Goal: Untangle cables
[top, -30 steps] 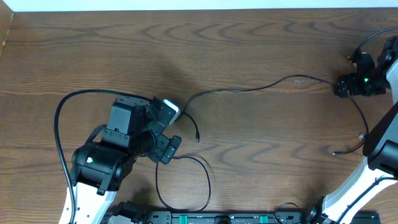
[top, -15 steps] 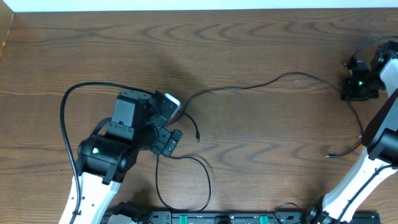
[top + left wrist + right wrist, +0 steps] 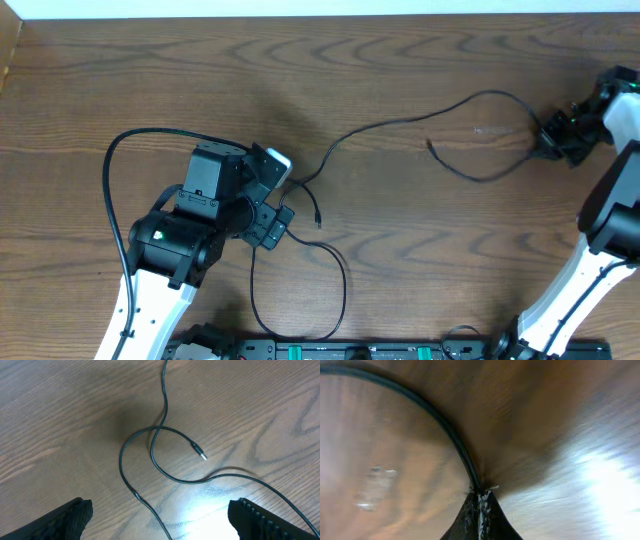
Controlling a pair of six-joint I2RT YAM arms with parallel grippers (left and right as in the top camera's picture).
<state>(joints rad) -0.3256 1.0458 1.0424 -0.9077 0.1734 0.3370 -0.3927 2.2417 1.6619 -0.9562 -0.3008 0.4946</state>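
The brown wood-grain table (image 3: 150,70) has a pale strip along its 12 o'clock edge. The thin matte black cable (image 3: 400,122) lies mostly along the 9-to-3 o'clock line and makes loops near the left gripper (image 3: 160,510), whose fingers are wide apart and empty. At 3 o'clock the right gripper (image 3: 479,510) is closed tightly, pinching the cable.

Blurred cable (image 3: 449,429), right wrist close-up

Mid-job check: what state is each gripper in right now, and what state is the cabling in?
left gripper: open, holding nothing.
right gripper: shut on the black cable.
black cable: slack across the table, strands crossing in a loop near the left gripper.
plug end: free, lying on the table.
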